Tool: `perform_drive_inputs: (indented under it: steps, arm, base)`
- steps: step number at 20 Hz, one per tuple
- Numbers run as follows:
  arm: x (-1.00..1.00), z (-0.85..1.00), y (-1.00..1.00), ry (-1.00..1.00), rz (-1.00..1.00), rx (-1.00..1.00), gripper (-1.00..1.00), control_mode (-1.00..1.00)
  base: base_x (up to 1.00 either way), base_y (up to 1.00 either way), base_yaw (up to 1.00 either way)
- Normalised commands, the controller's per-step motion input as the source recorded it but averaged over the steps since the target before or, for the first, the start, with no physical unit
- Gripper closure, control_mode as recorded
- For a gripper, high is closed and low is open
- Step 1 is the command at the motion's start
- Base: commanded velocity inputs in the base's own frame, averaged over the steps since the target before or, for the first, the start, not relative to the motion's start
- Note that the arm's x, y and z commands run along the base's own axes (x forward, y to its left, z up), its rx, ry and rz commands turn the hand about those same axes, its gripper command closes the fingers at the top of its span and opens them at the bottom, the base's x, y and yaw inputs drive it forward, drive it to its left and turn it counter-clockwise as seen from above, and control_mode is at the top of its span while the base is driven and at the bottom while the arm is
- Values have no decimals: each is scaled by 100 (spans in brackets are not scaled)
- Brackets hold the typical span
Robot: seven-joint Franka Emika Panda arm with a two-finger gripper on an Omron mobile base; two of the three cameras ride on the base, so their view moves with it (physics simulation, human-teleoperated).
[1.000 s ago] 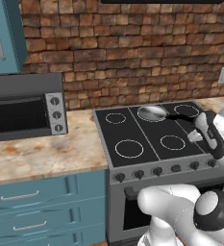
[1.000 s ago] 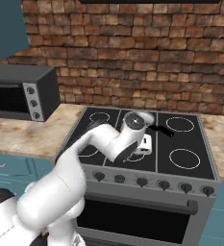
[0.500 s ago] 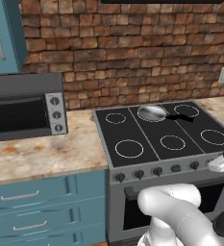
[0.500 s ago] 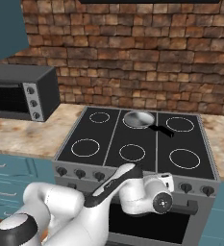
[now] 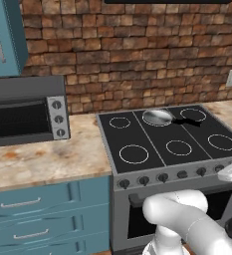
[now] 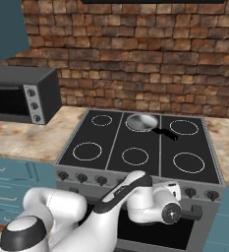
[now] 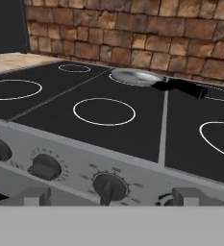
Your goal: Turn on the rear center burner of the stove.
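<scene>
hand view showed the rear center burner (image 7: pixel 135 77) at the back of the stove (image 7: pixel 132 163), under a small pan (image 7: pixel 137 76). the arm had dropped from over the cooktop to the front; the gripper (image 6: pixel 172 189) now faced the knobs (image 7: pixel 108 187), its opening impossible to tell. judged: knob approach under way, burner not yet on.

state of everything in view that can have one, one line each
stove: oven door shut, front knobs untouched by the arm
rear center burner: covered by a pan, no glow visible
pan: upright, empty, handle pointing right
toaster oven: door shut, on the counter left of the stove
gripper: low in front of the knob row, fingers holding nothing, opening cannot be told
drawers: shut
</scene>
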Motion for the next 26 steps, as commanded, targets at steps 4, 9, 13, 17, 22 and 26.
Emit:
perform_drive_inputs:
  steps: [4, 9, 13, 17, 22, 26]
  arm:
    - [0, -37, -14, -3, -1, 7, -100, -100]
    - [0, -20, -28, -2, -4, 2, -100, -100]
    - [0, -19, -11, 0, -2, 4, -100, -100]
    - [0, -16, -17, 0, 0, 9, -100, -100]
    - [12, -6, -13, 0, -2, 10, -100, -100]
    - [28, -13, -4, 0, -4, 9, -100, -100]
  base:
    - [0, 0, 0]
    - [0, 0, 0]
    - [0, 0, 0]
    - [0, 0, 0]
    - [0, 0, 0]
    - [0, 0, 0]
